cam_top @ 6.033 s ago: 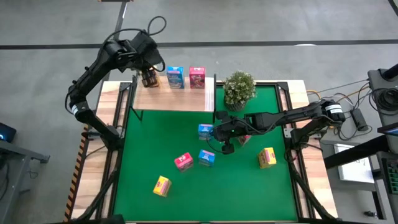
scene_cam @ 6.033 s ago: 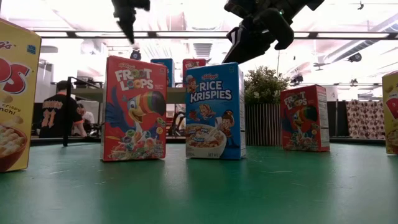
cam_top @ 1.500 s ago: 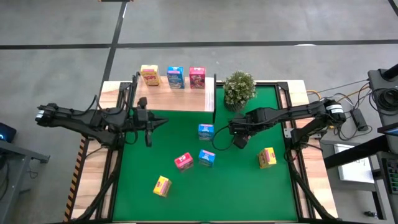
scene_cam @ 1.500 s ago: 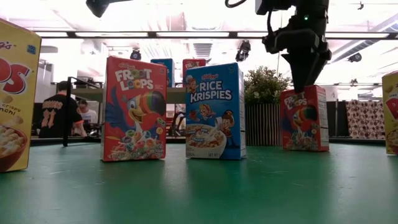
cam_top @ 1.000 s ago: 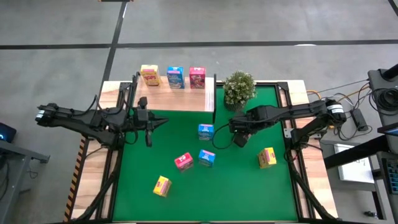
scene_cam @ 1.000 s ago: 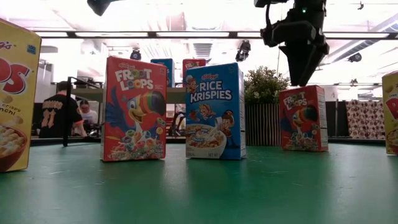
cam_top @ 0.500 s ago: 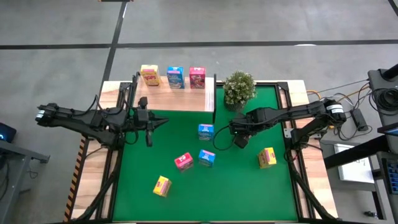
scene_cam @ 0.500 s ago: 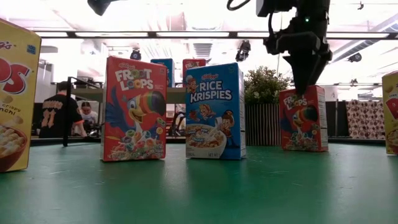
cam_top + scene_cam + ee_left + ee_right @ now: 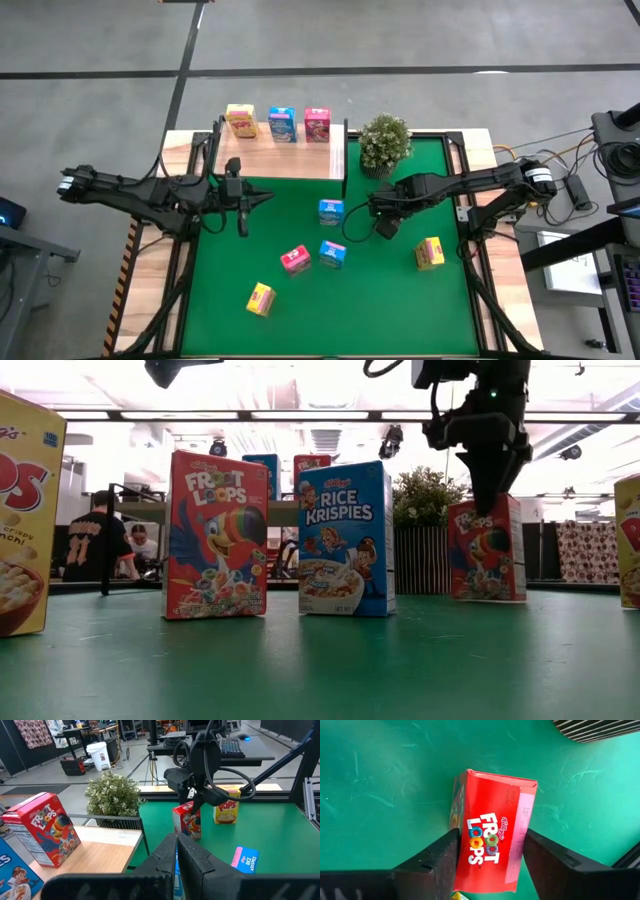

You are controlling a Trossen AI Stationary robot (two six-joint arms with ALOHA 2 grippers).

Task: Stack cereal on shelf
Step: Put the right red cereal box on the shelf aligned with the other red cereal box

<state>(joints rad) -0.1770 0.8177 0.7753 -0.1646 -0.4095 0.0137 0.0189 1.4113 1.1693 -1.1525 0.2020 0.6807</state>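
A red cereal box stands upright on the green mat, in front of the potted plant. My right gripper is over it, pointing down, shut on its top end. My left gripper hovers shut and empty over the mat's left part, in front of the shelf. On the shelf's far edge stand a yellow, a blue and a pink-red box. My right gripper pinches the red box at its top end between its two fingers, one on the near broad face and one on the far. The fingers come from above, pointing steeply down. The box stands upright with its bottom on the mat.
Loose boxes on the mat: blue, blue, pink, yellow, yellow. The potted plant stands just beyond the right gripper. A person sits in the room behind.
My right gripper has come down a little onto the red box's top. The left arm has moved back from the shelf.
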